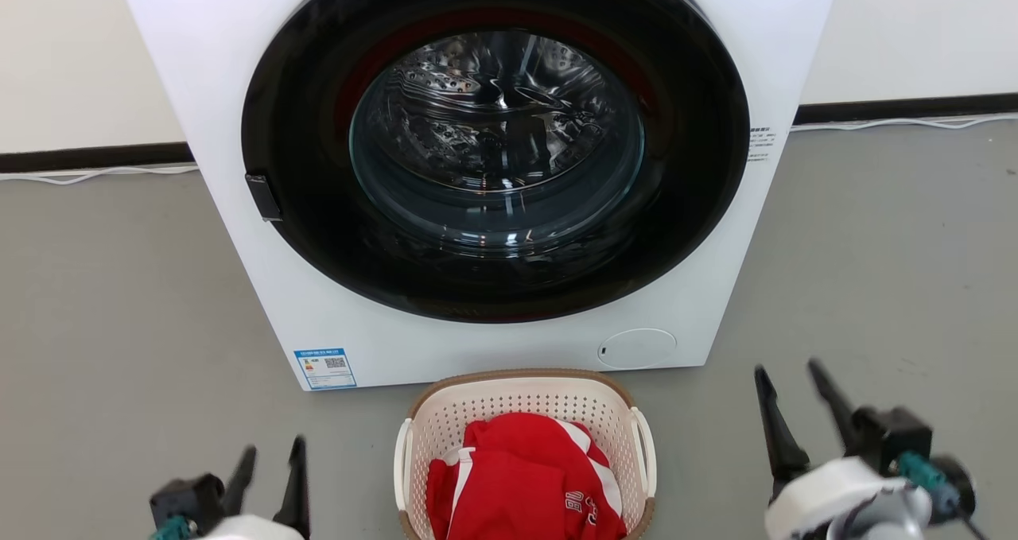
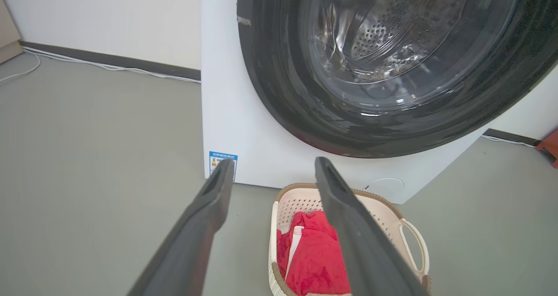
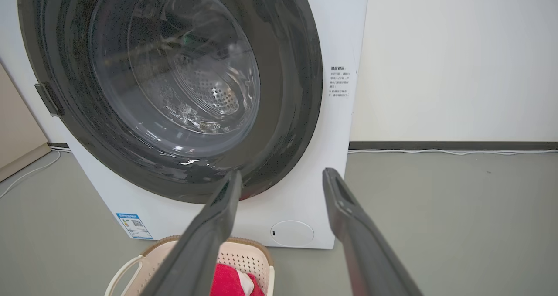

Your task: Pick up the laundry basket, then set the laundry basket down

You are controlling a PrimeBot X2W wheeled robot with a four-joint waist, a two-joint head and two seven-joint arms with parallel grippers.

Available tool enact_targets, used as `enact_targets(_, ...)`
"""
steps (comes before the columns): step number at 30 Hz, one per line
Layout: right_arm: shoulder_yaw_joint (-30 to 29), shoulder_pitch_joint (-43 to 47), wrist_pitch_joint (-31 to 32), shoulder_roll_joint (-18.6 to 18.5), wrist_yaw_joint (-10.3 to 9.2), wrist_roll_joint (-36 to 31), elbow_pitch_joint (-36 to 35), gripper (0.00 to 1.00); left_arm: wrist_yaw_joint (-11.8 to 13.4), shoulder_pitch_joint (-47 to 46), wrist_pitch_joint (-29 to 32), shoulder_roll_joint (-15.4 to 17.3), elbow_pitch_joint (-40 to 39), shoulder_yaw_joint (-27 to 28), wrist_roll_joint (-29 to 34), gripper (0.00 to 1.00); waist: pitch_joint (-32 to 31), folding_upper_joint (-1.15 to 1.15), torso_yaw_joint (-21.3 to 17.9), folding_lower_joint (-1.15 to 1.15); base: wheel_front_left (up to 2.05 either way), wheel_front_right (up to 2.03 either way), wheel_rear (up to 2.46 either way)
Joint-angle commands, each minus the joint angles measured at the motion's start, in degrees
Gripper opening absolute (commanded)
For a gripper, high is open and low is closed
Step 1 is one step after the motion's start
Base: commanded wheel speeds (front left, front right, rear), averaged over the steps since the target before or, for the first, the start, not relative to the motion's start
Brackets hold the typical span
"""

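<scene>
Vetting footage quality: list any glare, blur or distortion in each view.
Head view: bright reflections streak the door glass, and the right gripper has a slightly smeared wrist. Left wrist view: wide-angle skews the washing machine; left gripper looks soft. Right wrist view: glare patches on the door glass.

The laundry basket (image 1: 517, 374) runs off the bottom edge of the head view, so its near end and the lower part of the red garment (image 1: 517, 476) inside are lost. The white lettering on the cloth is cut short and cannot be read. The washing machine (image 1: 215, 87) is cropped at the top. Print on its blue label (image 1: 324, 367) and text sticker (image 1: 760, 144) is too small to read. The left gripper (image 1: 275, 446) is cut off below its fingers, and the right gripper (image 1: 786, 367) has a blurred wrist.
</scene>
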Motion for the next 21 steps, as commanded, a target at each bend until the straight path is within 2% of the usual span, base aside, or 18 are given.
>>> enact_targets(1, 0.0, 0.0, 0.0, 0.0, 0.0, 0.0, 0.0, 0.0, 0.0, 0.0, 0.0, 0.0, 0.0, 0.0, 0.0, 0.0, 0.0, -0.01, 0.0, 0.0, 0.0, 0.0, 0.0)
enact_targets(7, -0.4, 1.6, 0.9, 0.6, -0.02, 2.0, 2.2, 0.0, 0.0, 1.0, 0.8, -0.6, 2.0, 0.3, -1.8, 0.0, 0.0, -0.01, 0.0, 0.02, 0.0, 0.0, 0.0)
enact_targets(11, -0.5, 1.7, 1.6, 0.6, -0.01, 4.9, 1.6, 0.0, -0.1, 0.9, 1.5, -0.6, 1.3, 0.4, -4.3, 0.0, -0.1, -0.01, 0.0, 0.13, 0.0, 0.0, 0.0)
enact_targets(15, -0.5, 1.8, 2.1, 0.7, 0.0, 7.8, 1.1, 0.0, -0.1, 0.9, 2.1, -0.6, 0.7, 0.4, -6.7, 0.0, 0.1, -0.01, 0.0, 0.01, 0.0, 0.0, 0.0)
enact_targets(21, -0.6, 1.8, 3.0, 0.7, 0.02, 12.1, 0.2, 0.0, -0.2, 0.8, 3.0, -0.6, -0.3, 0.4, -10.4, 0.0, 0.2, -0.01, 0.0, 0.0, 0.0, 0.0, 0.0)
